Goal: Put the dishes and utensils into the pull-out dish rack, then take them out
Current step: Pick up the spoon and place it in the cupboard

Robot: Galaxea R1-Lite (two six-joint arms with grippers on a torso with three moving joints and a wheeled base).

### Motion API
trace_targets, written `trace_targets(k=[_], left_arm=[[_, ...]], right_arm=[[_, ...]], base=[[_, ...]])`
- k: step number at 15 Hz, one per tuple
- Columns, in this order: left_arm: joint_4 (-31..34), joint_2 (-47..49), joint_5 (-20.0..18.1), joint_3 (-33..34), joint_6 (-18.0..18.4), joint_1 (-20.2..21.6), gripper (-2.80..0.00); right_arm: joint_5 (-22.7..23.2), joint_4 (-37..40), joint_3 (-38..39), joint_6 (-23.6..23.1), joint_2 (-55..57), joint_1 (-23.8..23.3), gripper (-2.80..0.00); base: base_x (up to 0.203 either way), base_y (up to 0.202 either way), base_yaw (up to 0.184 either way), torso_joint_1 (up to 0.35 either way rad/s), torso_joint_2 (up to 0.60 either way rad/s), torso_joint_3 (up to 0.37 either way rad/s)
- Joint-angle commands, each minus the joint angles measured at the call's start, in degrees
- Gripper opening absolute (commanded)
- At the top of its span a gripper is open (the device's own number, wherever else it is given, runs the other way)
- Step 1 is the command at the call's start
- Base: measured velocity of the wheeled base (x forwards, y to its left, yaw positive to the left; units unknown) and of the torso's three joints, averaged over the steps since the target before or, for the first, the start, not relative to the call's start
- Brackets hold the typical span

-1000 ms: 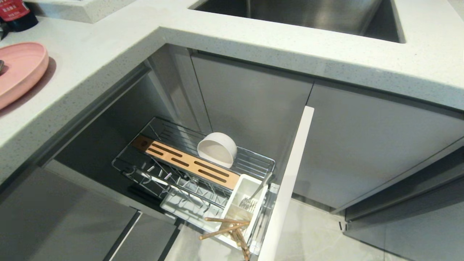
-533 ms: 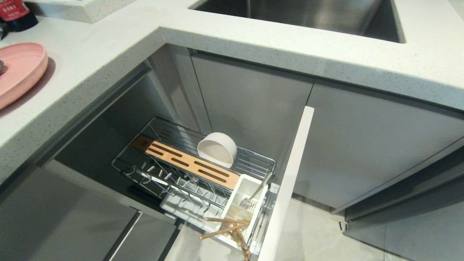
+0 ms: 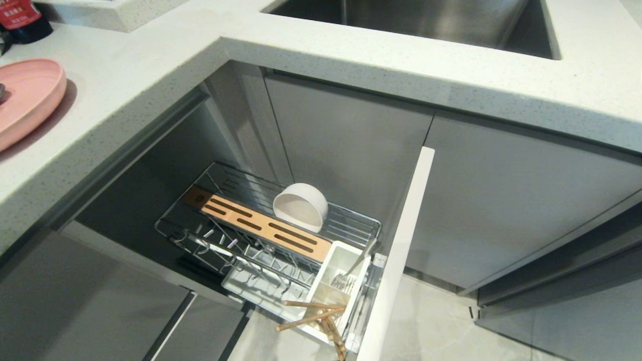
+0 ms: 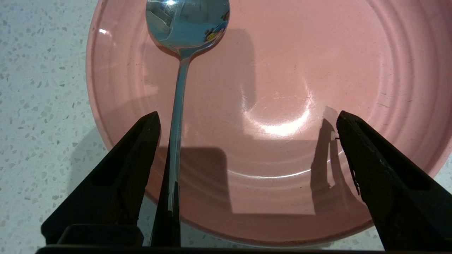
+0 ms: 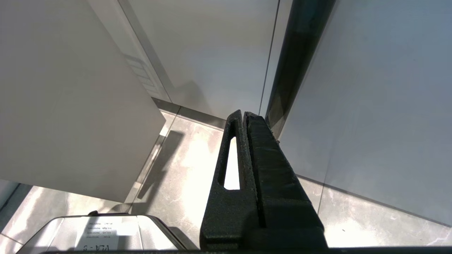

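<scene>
Pink plate (image 4: 282, 88); silver spoon (image 4: 180, 70); white bowl (image 3: 300, 206); speckled white counter (image 3: 351, 45).

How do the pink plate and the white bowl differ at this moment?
The pink plate lies flat on the countertop; the white bowl stands tipped on its edge in the pull-out dish rack. The plate is wide and shallow, the bowl much narrower and deeper. The plate carries the spoon, under the open left pincer; the bowl holds nothing. Both are plain, round dishes.
</scene>
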Motion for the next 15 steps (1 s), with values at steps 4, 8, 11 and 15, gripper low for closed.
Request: trace_targets(k=[4, 8, 11, 15], left_arm=[[0.1, 0.4, 2.9, 0.0, 0.3, 0.0, 0.00], [0.1, 0.5, 2.9, -0.2, 0.3, 0.0, -2.80], [0.1, 0.4, 2.9, -0.1, 0.3, 0.0, -2.80], [0.1, 0.4, 3.0, -0.1, 0.3, 0.1, -2.80]], right_arm=[[0.0, 0.0, 0.0, 0.0, 0.0, 0.0, -2.80], [0.0, 0.0, 0.0, 0.0, 0.0, 0.0, -2.80], [0.0, 0.0, 0.0, 0.0, 0.0, 0.0, -2.80], [0.0, 0.0, 0.0, 0.0, 0.0, 0.0, -2.80]], base=[[0.000, 0.000, 0.000, 0.000, 0.00, 0.000], [0.000, 0.000, 0.000, 0.000, 0.00, 0.000], [0.000, 0.000, 0.000, 0.000, 0.00, 0.000], [0.000, 0.000, 0.000, 0.000, 0.00, 0.000]])
